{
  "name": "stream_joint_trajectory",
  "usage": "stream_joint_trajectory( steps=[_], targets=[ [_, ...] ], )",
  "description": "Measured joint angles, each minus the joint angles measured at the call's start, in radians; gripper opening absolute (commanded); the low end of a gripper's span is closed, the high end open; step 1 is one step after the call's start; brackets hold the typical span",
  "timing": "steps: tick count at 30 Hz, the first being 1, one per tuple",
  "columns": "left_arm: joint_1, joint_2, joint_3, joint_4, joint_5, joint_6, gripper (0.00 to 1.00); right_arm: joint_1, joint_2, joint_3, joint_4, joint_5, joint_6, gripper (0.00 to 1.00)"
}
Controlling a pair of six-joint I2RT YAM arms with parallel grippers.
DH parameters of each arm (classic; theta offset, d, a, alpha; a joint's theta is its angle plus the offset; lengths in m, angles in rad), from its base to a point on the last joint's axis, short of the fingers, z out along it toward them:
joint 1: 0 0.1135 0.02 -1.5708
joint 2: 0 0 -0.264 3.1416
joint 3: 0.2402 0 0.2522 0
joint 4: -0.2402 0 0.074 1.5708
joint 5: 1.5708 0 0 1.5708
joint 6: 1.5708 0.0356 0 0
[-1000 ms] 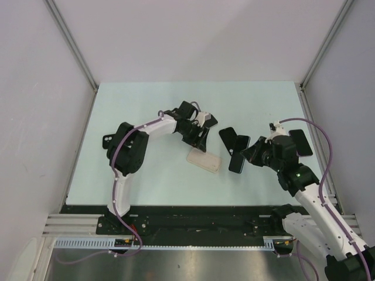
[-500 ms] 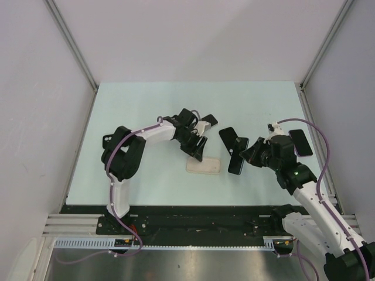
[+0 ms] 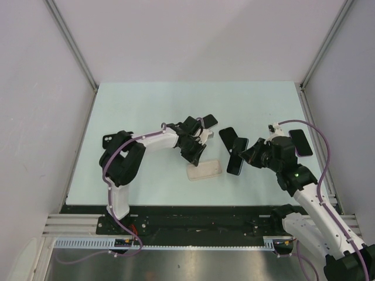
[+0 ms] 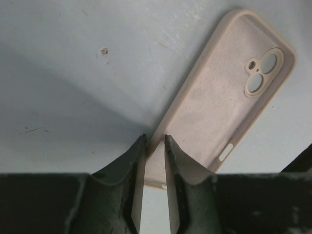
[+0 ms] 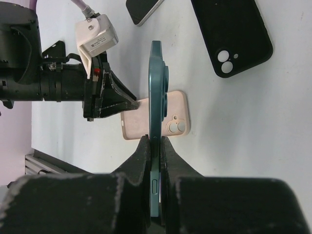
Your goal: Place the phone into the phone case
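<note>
My left gripper (image 4: 155, 142), wider before, now pinches beige phone case (image 4: 229, 92) end; right gripper (image 5: 155, 142) clamps teal phone (image 5: 156, 87) beside case.

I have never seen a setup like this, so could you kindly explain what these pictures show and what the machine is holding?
The machine is a pair of robot arms, a left arm and a right arm, bolted to a pale table. The wide picture looks down from above. The other two come from a camera on each wrist, with that arm's own fingers at the bottom. The left tool pinches the end of a beige phone case. The right tool is shut on a teal phone, held on edge. A black case and another phone lie loose on the table nearby.
</note>
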Motion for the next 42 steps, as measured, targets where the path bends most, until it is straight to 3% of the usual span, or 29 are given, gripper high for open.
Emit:
stream_joint_trajectory(
  steps=[5,11,20,22,23,26,29,31,35,37,38,42],
  targets=[
    [-0.014,-0.028,-0.039,0.024,-0.075,-0.027,0.00,0.000,-0.006,0.000,0.001,-0.004,0.002,0.00],
    [-0.036,-0.065,-0.086,0.067,-0.171,-0.141,0.00,-0.002,-0.009,-0.017,0.022,-0.031,0.003,0.00],
    [-0.036,-0.193,-0.277,0.184,-0.277,-0.553,0.01,-0.002,0.024,-0.043,0.070,-0.082,0.003,0.00],
    [-0.034,-0.240,-0.350,0.233,-0.277,-0.639,0.12,-0.001,0.035,-0.057,0.089,-0.098,0.005,0.00],
    [-0.035,-0.263,-0.379,0.246,-0.276,-0.677,0.28,0.000,0.040,-0.061,0.095,-0.103,0.006,0.00],
    [-0.050,-0.326,-0.449,0.256,-0.264,-0.770,0.56,0.014,0.056,-0.070,0.114,-0.112,0.010,0.00],
    [-0.075,-0.394,-0.499,0.253,-0.248,-0.825,0.61,0.042,0.077,-0.076,0.153,-0.120,0.014,0.00],
    [-0.082,-0.439,-0.520,0.238,-0.241,-0.842,0.55,0.064,0.095,-0.080,0.179,-0.129,0.019,0.00],
    [-0.054,-0.494,-0.523,0.239,-0.209,-0.838,0.14,0.133,0.159,-0.081,0.252,-0.134,0.030,0.00],
    [-0.013,-0.509,-0.523,0.248,-0.192,-0.816,0.04,0.164,0.203,-0.081,0.301,-0.135,0.049,0.00],
    [0.008,-0.513,-0.523,0.253,-0.185,-0.806,0.00,0.174,0.227,-0.081,0.328,-0.137,0.059,0.00],
    [0.087,-0.514,-0.533,0.294,-0.151,-0.770,0.00,0.185,0.335,-0.082,0.428,-0.140,0.114,0.00]
  ],
)
